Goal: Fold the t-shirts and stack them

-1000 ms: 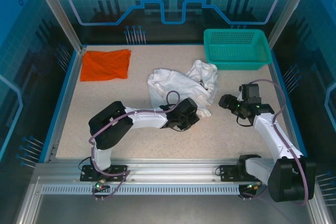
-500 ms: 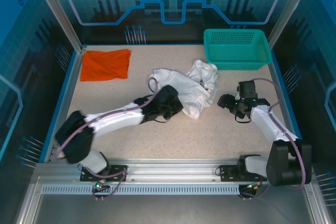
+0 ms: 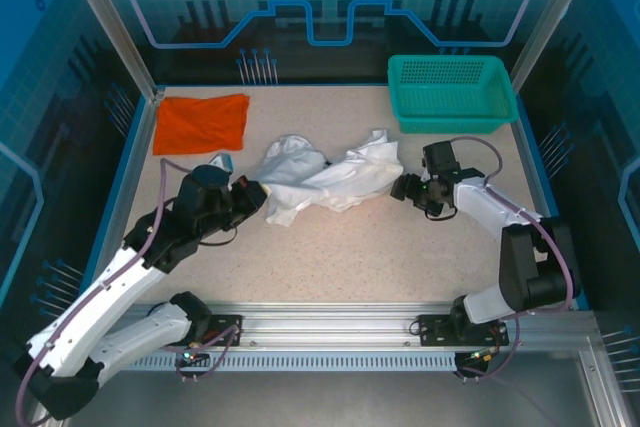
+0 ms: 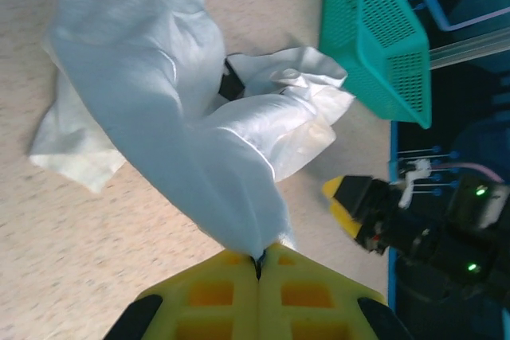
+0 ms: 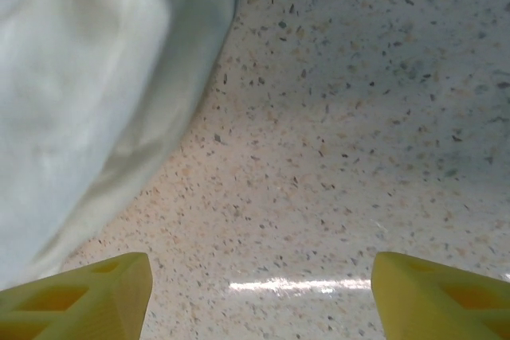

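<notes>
The white t-shirt [image 3: 325, 179] lies crumpled and stretched out across the middle of the table. My left gripper [image 3: 258, 197] is shut on the shirt's left end. In the left wrist view the yellow fingers [image 4: 223, 292] pinch a fold of the white t-shirt [image 4: 151, 77] at the left gripper [image 4: 258, 264]. The orange-red t-shirt [image 3: 201, 123] lies flat at the far left corner. My right gripper [image 3: 404, 188] is open just off the white shirt's right edge. In the right wrist view the right gripper [image 5: 259, 292] spans bare table, with the white t-shirt [image 5: 80, 85] at the upper left.
A teal mesh basket [image 3: 452, 93] stands at the far right corner and appears as the basket [image 4: 378, 37] in the left wrist view. A raised blue rim [image 3: 128, 177] borders the speckled table. The right arm's gripper [image 4: 358, 205] is seen past the shirt.
My left arm has swung left, dragging the white shirt's end with it and stretching the shirt out. The right gripper has moved left and lower, up to the shirt's right edge.
</notes>
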Robot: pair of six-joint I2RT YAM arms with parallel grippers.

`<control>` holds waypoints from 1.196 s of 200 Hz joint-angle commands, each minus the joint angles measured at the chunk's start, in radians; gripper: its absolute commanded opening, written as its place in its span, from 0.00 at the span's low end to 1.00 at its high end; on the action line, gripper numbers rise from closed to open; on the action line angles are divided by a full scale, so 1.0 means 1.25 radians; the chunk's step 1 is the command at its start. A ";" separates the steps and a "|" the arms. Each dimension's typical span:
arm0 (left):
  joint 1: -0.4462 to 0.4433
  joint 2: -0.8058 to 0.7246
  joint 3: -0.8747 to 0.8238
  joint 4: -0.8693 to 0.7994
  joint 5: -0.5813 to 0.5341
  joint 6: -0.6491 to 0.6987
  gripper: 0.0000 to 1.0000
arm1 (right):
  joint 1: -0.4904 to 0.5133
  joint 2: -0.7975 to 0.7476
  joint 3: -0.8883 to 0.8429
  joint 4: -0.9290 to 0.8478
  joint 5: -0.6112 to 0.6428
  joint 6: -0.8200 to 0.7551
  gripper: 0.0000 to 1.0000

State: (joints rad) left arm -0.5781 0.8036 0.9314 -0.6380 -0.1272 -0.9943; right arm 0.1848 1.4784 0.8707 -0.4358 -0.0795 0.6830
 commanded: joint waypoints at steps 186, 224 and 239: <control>0.102 0.051 0.114 -0.061 -0.005 0.146 0.00 | 0.025 0.155 0.254 0.111 -0.178 0.075 0.00; 0.273 0.306 0.375 -0.020 0.184 0.210 0.00 | -0.005 0.168 0.482 0.019 -0.208 0.087 0.00; 0.336 0.418 0.494 0.001 0.275 0.192 0.00 | -0.025 0.197 0.578 0.009 -0.227 0.121 0.00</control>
State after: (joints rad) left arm -0.2638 1.1664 1.3602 -0.7158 0.0113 -0.8001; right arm 0.1951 1.7130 1.4227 -0.3820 -0.3050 0.7860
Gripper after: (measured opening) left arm 0.052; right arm 0.051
